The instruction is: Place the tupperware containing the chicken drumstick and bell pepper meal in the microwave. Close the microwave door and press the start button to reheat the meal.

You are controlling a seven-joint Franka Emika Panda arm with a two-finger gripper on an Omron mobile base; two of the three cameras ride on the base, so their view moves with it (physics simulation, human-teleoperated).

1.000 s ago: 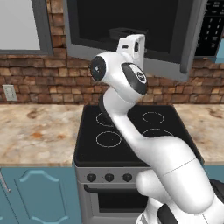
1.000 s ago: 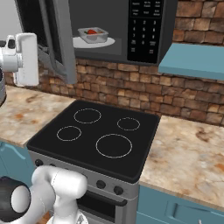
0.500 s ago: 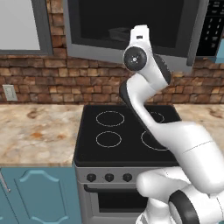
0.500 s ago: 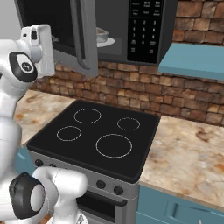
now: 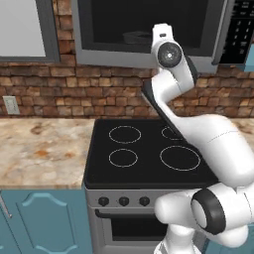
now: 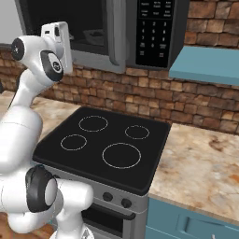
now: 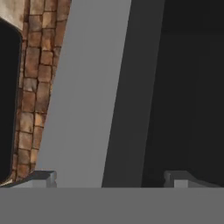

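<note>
Gripper point(image 7: 109, 177), fingers spread and holding nothing, sits right up against the microwave door point(image 5: 144, 34), a flat matte-grey frame around a dark glossy window that looks swung most of the way toward the microwave point(image 6: 156, 32). The risk is a push landing off-centre on the smooth frame, so the tips skid and the door stops short of latching, and the start button on the black keypad point(image 6: 154, 30) then does nothing. A pale container point(image 6: 95, 33) shows dimly inside the cavity (probably the meal; too dark to be sure).
</note>
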